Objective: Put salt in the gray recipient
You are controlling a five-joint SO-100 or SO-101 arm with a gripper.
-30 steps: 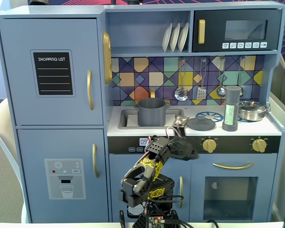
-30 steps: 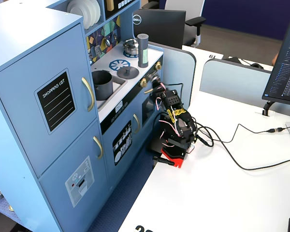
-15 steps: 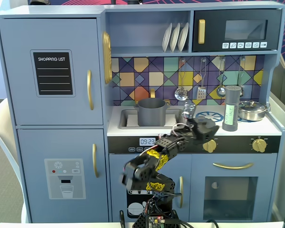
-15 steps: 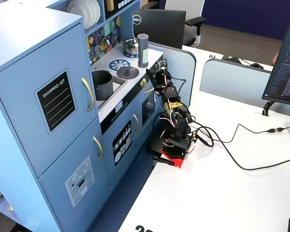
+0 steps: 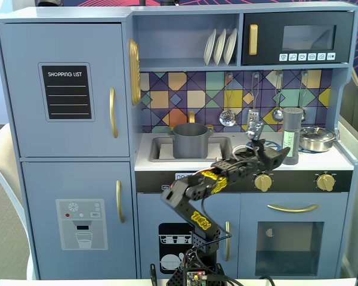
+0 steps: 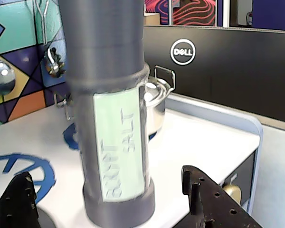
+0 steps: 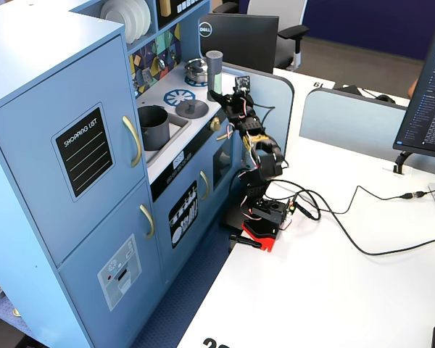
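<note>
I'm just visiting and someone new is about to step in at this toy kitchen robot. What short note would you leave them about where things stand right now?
Gripper: open, one finger on each side of the base of the salt, not yet closed on it.
Salt: standing upright on the stove top, with the shiny steel pan behind it.
Gray recipient: sitting in the sink, to the left of the arm in a fixed view; its lid lies on the counter.
Done: the arm has reached the shaker.
Left: grip the salt, lift it, carry it over to the pot, put it in.
</note>
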